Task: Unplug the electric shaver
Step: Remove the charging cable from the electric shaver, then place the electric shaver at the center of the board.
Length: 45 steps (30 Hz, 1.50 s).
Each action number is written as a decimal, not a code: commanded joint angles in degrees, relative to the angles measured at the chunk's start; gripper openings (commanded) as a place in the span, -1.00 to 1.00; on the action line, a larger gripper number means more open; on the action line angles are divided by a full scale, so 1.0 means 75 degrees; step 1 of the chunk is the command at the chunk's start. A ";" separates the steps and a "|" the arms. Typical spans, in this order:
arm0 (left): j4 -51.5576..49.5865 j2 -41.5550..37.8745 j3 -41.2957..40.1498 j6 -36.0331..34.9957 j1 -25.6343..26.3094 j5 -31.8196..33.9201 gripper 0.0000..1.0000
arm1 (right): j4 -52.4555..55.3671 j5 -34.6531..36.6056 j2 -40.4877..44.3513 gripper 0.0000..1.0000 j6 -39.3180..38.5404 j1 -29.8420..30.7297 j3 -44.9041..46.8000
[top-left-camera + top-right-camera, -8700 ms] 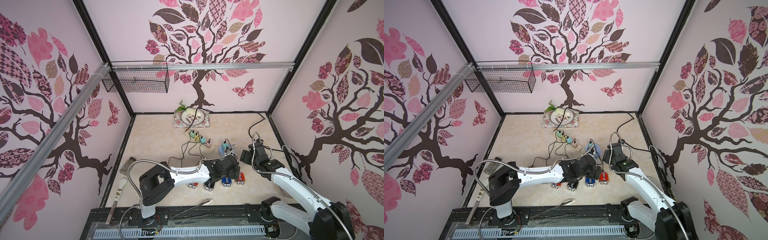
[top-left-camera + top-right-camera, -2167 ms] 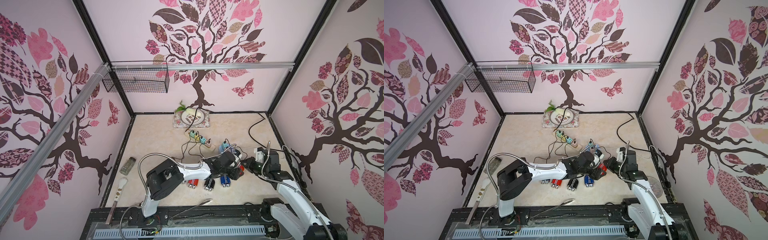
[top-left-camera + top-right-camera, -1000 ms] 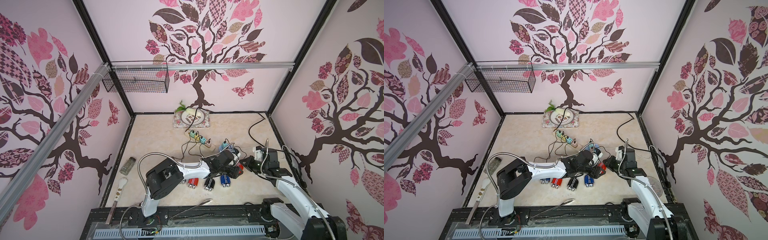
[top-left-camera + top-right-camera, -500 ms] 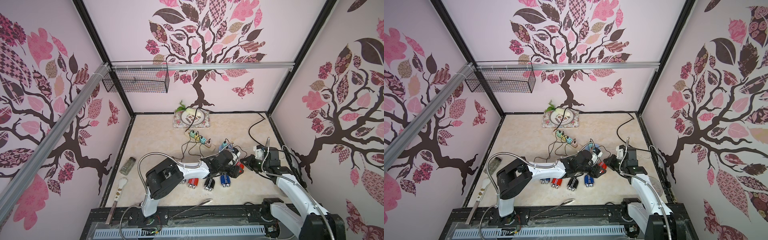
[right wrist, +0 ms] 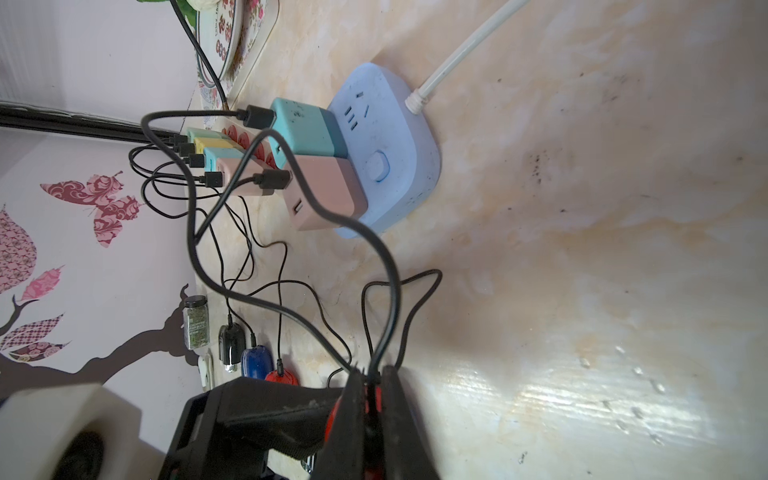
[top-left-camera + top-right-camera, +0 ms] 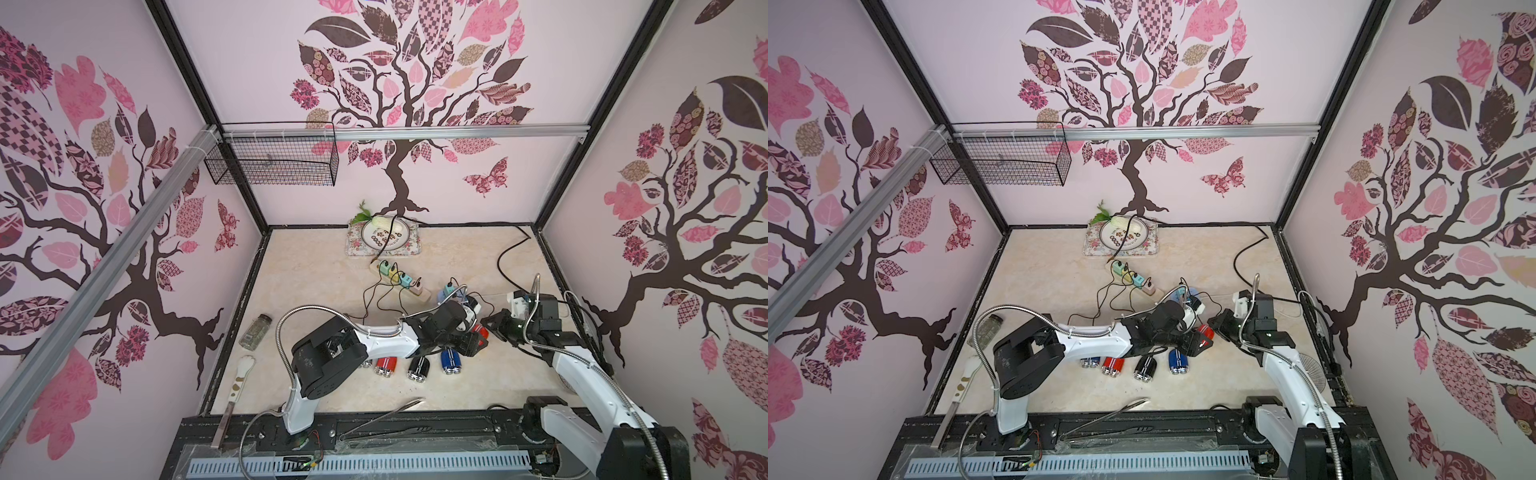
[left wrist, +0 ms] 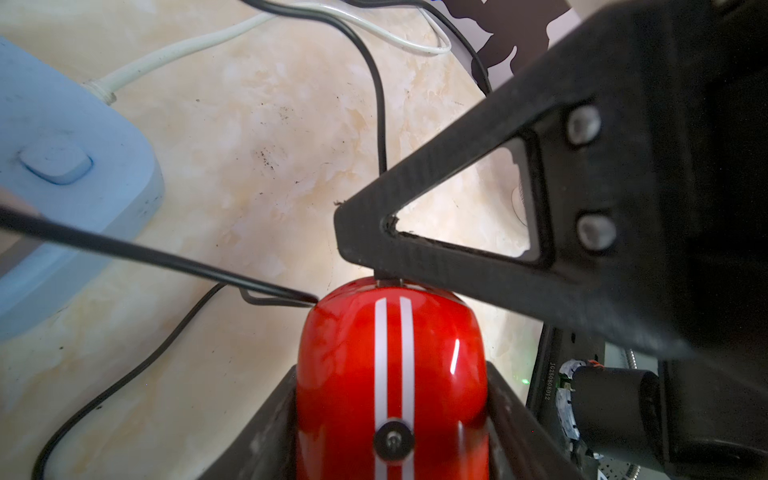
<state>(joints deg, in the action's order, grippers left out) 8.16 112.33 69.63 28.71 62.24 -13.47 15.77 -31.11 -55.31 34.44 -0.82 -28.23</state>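
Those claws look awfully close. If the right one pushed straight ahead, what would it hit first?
Probably the red shaver in the left gripper; the right gripper pinches its cable right there.

Both top views look down on the whole desk (image 6: 316,266); both close wrist views share the plug box (image 5: 386,137).

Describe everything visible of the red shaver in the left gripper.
The red shaver has a glossy, plastic-looking shell, rounded at the end, with two white stripes down its middle and a dark round button with a silvery centre. The left gripper clamps its two sides. At the rounded end the right gripper is shut on the black cable where it meets the shaver.
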 commanded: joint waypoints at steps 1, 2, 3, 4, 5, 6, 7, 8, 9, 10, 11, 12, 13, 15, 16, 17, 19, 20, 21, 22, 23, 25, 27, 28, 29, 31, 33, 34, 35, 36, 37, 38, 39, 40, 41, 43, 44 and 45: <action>-0.0176 -0.0320 -0.0205 -0.0066 0.0254 -0.0516 -0.32 | -0.0379 0.1109 0.0124 -0.86 -0.0220 -0.0230 -0.0495; -0.0203 -0.0316 -0.0186 -0.0076 0.0265 -0.0512 -0.33 | -0.0368 0.1123 0.0121 -0.86 -0.0228 -0.0225 -0.0499; -0.0237 -0.0273 -0.0152 -0.0084 0.0279 -0.0512 -0.32 | -0.0347 0.1147 0.0114 -0.86 -0.0232 -0.0225 -0.0499; -0.0271 -0.0254 -0.0111 -0.0109 0.0296 -0.0518 -0.32 | -0.0350 0.1169 0.0119 -0.86 -0.0232 -0.0219 -0.0499; -0.0319 -0.0240 -0.0096 -0.0144 0.0309 -0.0521 -0.32 | -0.0354 0.1194 0.0120 -0.87 -0.0237 -0.0230 -0.0511; -0.0366 -0.0227 -0.0065 -0.0160 0.0316 -0.0501 -0.32 | -0.0351 0.1207 0.0114 -0.86 -0.0232 -0.0220 -0.0504; -0.0362 -0.0237 -0.0078 -0.0171 0.0323 -0.0522 -0.32 | -0.0349 0.1218 0.0114 -0.87 -0.0232 -0.0219 -0.0526; -0.0346 -0.0236 -0.0090 -0.0175 0.0338 -0.0558 -0.32 | -0.0337 0.1230 0.0119 -0.87 -0.0220 -0.0220 -0.0531; -0.0344 -0.0245 -0.0106 -0.0183 0.0340 -0.0570 -0.32 | -0.0339 0.1245 0.0114 -0.86 -0.0221 -0.0220 -0.0551; -0.0348 -0.0256 -0.0109 -0.0201 0.0342 -0.0571 -0.32 | -0.0355 0.1231 0.0108 -0.87 -0.0209 -0.0221 -0.0552; -0.0339 -0.0261 -0.0122 -0.0190 0.0350 -0.0571 -0.32 | -0.0376 0.1209 0.0092 -0.86 -0.0197 -0.0219 -0.0554; -0.0338 -0.0249 -0.0121 -0.0191 0.0357 -0.0571 -0.33 | -0.0385 0.1207 0.0071 -0.86 -0.0186 -0.0228 -0.0562; -0.0344 -0.0247 -0.0097 -0.0185 0.0368 -0.0559 -0.32 | -0.0386 0.1219 0.0063 -0.86 -0.0186 -0.0219 -0.0566; -0.0349 -0.0214 -0.0049 -0.0194 0.0387 -0.0559 -0.32 | -0.0401 0.1247 0.0062 -0.86 -0.0185 -0.0226 -0.0571; -0.0339 -0.0202 -0.0006 -0.0195 0.0398 -0.0531 -0.32 | -0.0384 0.1254 0.0050 -0.86 -0.0185 -0.0224 -0.0561; -0.0349 -0.0185 0.0021 -0.0186 0.0418 -0.0513 -0.32 | -0.0382 0.1254 0.0050 -0.86 -0.0185 -0.0219 -0.0564; -0.0359 -0.0119 0.0129 -0.0132 0.0438 -0.0446 -0.32 | -0.0436 0.1237 0.0038 -0.86 -0.0137 -0.0219 -0.0532; -0.0378 -0.0070 0.0178 -0.0094 0.0444 -0.0412 -0.32 | -0.0467 0.1231 0.0016 -0.85 -0.0099 -0.0228 -0.0516; -0.0422 0.0019 0.0311 -0.0039 0.0480 -0.0385 -0.32 | -0.0496 0.1248 -0.0024 -0.86 -0.0071 -0.0226 -0.0491; -0.0554 0.0125 0.0456 -0.0007 0.0508 -0.0315 -0.32 | -0.0512 0.1309 -0.0085 -0.86 -0.0057 -0.0223 -0.0479; -0.0713 0.0225 0.0619 0.0009 0.0543 -0.0195 -0.32 | -0.0527 0.1373 -0.0145 -0.86 -0.0045 -0.0220 -0.0458; -0.1063 0.0416 0.0955 0.0023 0.0644 0.0106 -0.33 | -0.0619 0.1430 -0.0325 -0.85 -0.0016 -0.0220 -0.0430; -0.1557 0.0607 0.1327 0.0090 0.0721 0.0565 -0.33 | -0.0766 0.1418 -0.0454 -0.85 0.0054 -0.0219 -0.0374; -0.1747 0.0705 0.1490 0.0117 0.0746 0.0707 -0.33 | -0.0833 0.1418 -0.0521 -0.85 0.0081 -0.0228 -0.0357; -0.1897 0.0766 0.1605 0.0170 0.0757 0.0870 -0.33 | -0.0896 0.1435 -0.0571 -0.84 0.0094 -0.0223 -0.0350; -0.2105 0.0905 0.1796 0.0309 0.0783 0.1092 -0.33 | -0.0970 0.1513 -0.0694 -0.84 0.0123 -0.0234 -0.0347; -0.2342 0.1043 0.1933 0.0433 0.0794 0.1320 -0.33 | -0.1077 0.1603 -0.0830 -0.84 0.0138 -0.0222 -0.0326; -0.2461 0.1112 0.2023 0.0492 0.0788 0.1383 -0.33 | -0.1136 0.1626 -0.0914 -0.84 0.0159 -0.0224 -0.0310; -0.2557 0.1167 0.2094 0.0548 0.0790 0.1468 -0.33 | -0.1189 0.1641 -0.0998 -0.84 0.0188 -0.0222 -0.0296; -0.2647 0.1236 0.2166 0.0610 0.0794 0.1521 -0.33 | -0.1297 0.1641 -0.1087 -0.84 0.0230 -0.0220 -0.0259; -0.2743 0.1320 0.2243 0.0675 0.0795 0.1584 -0.32 | -0.1409 0.1635 -0.1191 -0.84 0.0271 -0.0220 -0.0221; -0.2865 0.1374 0.2329 0.0733 0.0801 0.1646 -0.32 | -0.1490 0.1613 -0.1280 -0.84 0.0315 -0.0225 -0.0199; -0.2952 0.1458 0.2425 0.0783 0.0793 0.1665 -0.32 | -0.1584 0.1585 -0.1390 -0.84 0.0352 -0.0220 -0.0175; -0.2985 0.1513 0.2469 0.0819 0.0792 0.1643 -0.31 | -0.1680 0.1551 -0.1493 -0.84 0.0383 -0.0220 -0.0146; -0.3029 0.1555 0.2508 0.0853 0.0789 0.1653 -0.31 | -0.1747 0.1525 -0.1575 -0.84 0.0413 -0.0228 -0.0136; -0.3127 0.1640 0.2613 0.0920 0.0795 0.1686 -0.29 | -0.1872 0.1503 -0.1708 -0.83 0.0457 -0.0219 -0.0105; -0.3217 0.1658 0.2655 0.0939 0.0793 0.1736 -0.28 | -0.1912 0.1500 -0.1757 -0.83 0.0470 -0.0223 -0.0089; -0.3330 0.1700 0.2726 0.0954 0.0805 0.1795 -0.27 | -0.1953 0.1500 -0.1809 -0.82 0.0476 -0.0223 -0.0069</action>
<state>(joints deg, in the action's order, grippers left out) -14.81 123.83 86.63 34.65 68.18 -1.96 3.46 -19.79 -67.55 37.17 -2.28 -28.82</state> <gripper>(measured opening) 0.582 0.094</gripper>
